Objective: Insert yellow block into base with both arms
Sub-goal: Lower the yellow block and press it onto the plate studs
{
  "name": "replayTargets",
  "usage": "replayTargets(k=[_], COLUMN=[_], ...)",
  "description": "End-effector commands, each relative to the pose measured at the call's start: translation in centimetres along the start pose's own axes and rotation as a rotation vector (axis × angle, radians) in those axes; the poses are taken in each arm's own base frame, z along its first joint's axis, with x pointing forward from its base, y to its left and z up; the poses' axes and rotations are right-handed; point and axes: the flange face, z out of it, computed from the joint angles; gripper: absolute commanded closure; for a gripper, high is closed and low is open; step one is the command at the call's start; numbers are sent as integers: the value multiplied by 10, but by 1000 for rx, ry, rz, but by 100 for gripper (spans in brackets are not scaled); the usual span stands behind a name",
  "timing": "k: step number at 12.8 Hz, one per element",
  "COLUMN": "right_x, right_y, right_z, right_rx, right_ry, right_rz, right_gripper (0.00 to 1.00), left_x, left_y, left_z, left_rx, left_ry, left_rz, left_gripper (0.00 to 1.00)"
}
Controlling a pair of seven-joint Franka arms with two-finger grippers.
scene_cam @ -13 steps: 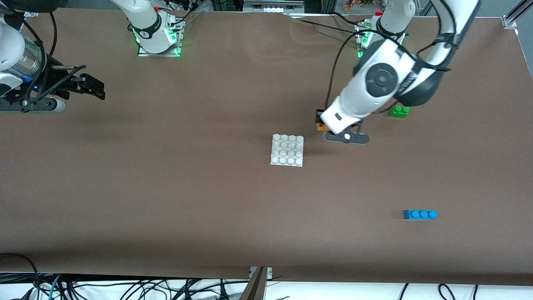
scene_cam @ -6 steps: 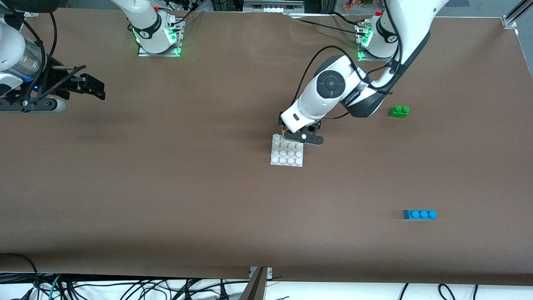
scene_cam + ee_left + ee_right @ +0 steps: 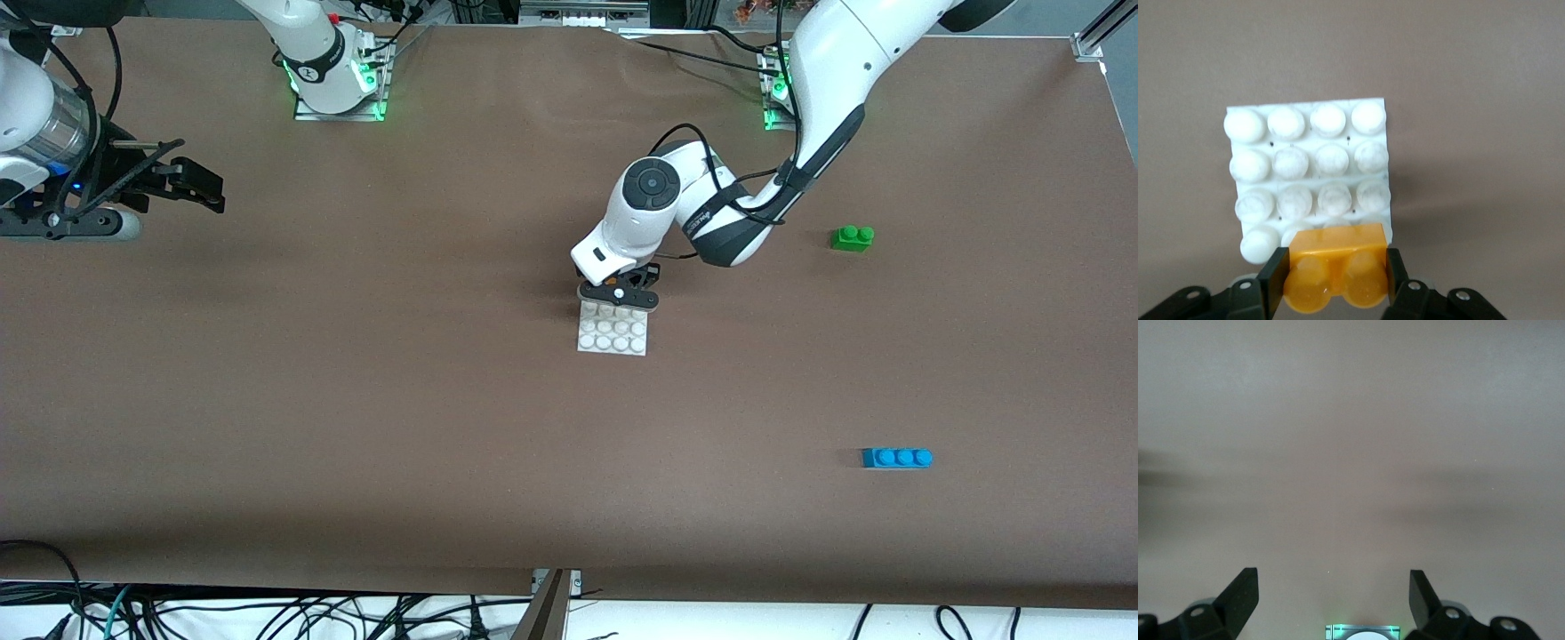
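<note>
Two claw fingers [image 3: 1273,280] pinch yellow block [image 3: 1335,275] over base [image 3: 1311,175].

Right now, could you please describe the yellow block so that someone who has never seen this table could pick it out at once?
Find the white studded base in the middle of the brown table; the left gripper is over its edge farthest from the front camera. The yellow block is clamped between its fingers. It is the only orange-yellow brick; the green brick and blue brick lie loose toward the left arm's end.

Brown table [image 3: 356,400], cables [image 3: 267,613] below its edge
</note>
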Motion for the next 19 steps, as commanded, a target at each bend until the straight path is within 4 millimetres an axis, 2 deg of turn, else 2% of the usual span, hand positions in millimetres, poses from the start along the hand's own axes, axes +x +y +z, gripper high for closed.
replayTargets(k=[1, 3, 11, 16, 19], right_x=[-7, -8, -8, -8, -8], right_y=[0, 0, 0, 0, 0], right_z=[-3, -3, -3, -3, -3], right_rx=[-13, -13, -13, -13, -13], right_ry=[5, 6, 8, 8, 8], right_rz=[-11, -11, -13, -13, -13], right_gripper=[0, 0, 0, 0, 0], left_x=[18, 24, 15, 11, 8], left_y=[1, -8, 0, 2, 7], left_z=[2, 8, 20, 36, 38], left_rx=[19, 28, 45, 64, 68], left_ry=[39, 38, 26, 12, 13], left_rz=[-14, -30, -37, -29, -21], left_gripper=[77, 77, 77, 76, 76])
